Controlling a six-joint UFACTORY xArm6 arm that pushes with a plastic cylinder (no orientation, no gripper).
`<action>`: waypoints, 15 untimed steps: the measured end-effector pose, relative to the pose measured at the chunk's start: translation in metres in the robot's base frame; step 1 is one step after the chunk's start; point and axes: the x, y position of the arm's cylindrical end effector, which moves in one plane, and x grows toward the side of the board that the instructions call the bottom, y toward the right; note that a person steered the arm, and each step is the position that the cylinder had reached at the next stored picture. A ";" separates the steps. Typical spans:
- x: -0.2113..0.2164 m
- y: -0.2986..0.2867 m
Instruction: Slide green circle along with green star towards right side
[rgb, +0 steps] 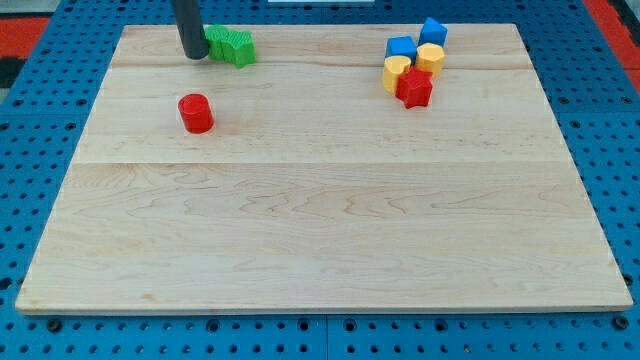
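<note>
Pressing from the view's left, my tip (194, 56) touches the green circle (217, 43), itself against the green star (238, 49), at the counter (320, 230) top-left; no fingers exist. An off-centre shove could split them.

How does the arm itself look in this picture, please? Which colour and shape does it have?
Only a straight, round rod shows, dark grey to black and smooth, entering from the view's top. No cables, markings or jaws are visible. My tip is its blunt lower end, just left of the green blocks.
</note>
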 end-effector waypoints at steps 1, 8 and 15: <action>-0.014 -0.029; -0.024 -0.003; -0.021 0.126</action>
